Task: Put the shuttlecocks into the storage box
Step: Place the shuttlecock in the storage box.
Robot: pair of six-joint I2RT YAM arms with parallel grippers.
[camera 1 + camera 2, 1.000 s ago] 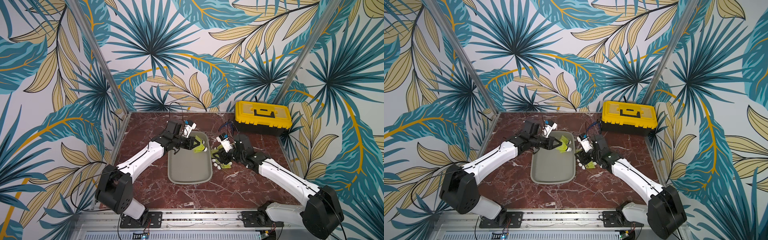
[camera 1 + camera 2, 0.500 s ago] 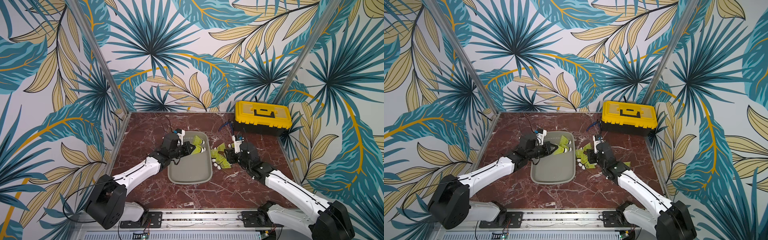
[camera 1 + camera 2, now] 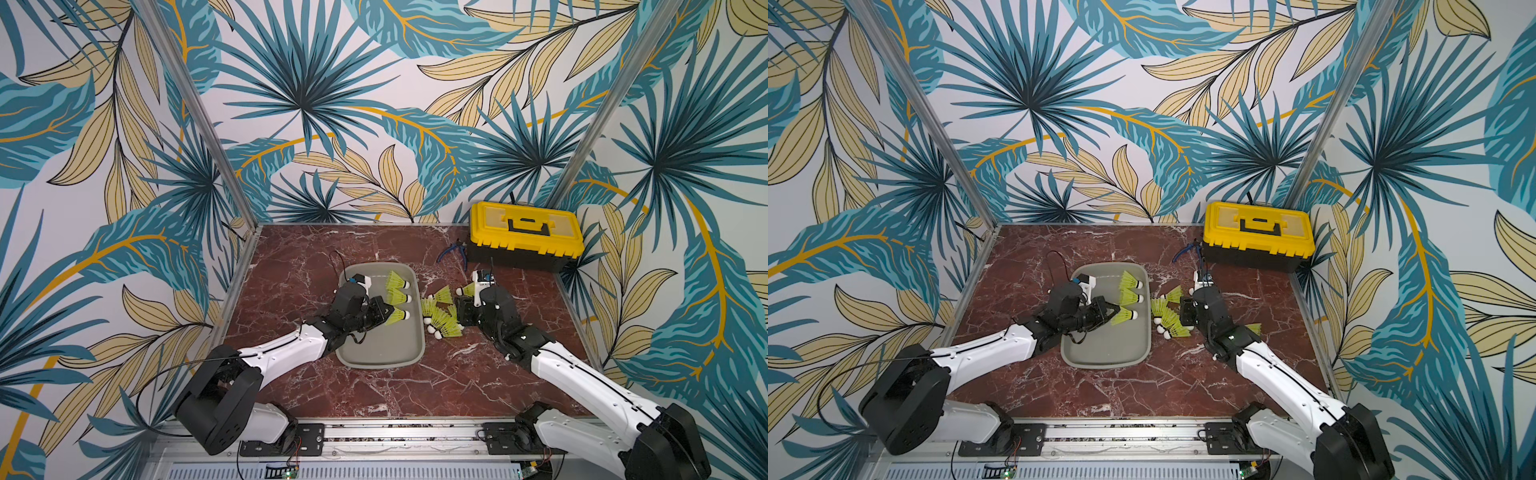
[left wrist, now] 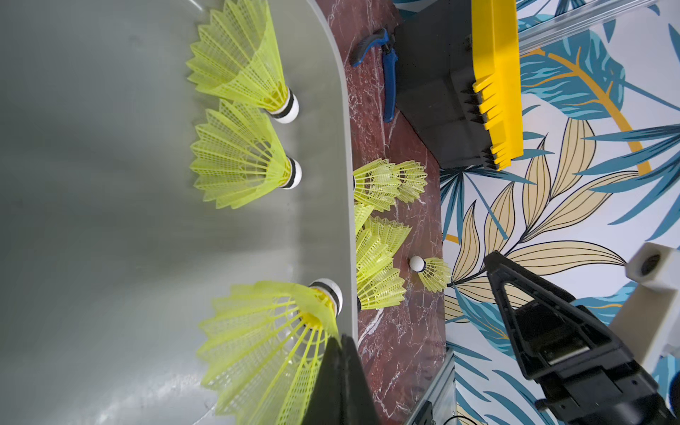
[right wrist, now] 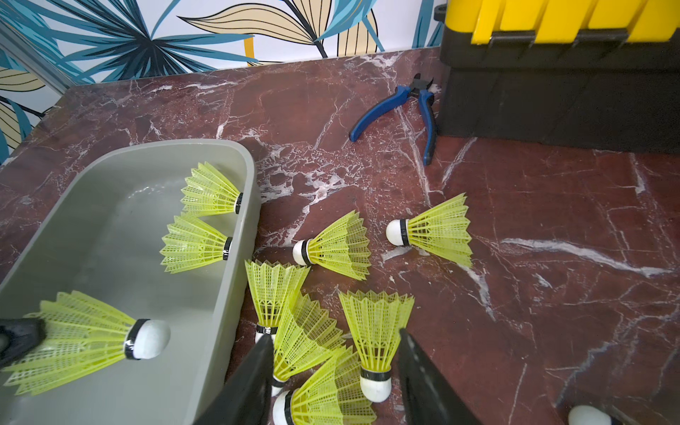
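A robotics lab test cell: palm-leaf printed panels (image 3: 307, 104) walled in a red marble-patterned tabletop (image 3: 415, 386) between aluminium corner posts (image 3: 199, 116), while two black-and-white robot arms (image 3: 282, 353) stood mounted on a metal rail (image 3: 395, 434) along its front edge.

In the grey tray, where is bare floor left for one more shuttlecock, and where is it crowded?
Free: the near half of the shallow grey plastic tray, from its near rim to the left gripper. Crowded: the far right corner, holding two neon yellow-green shuttlecocks.
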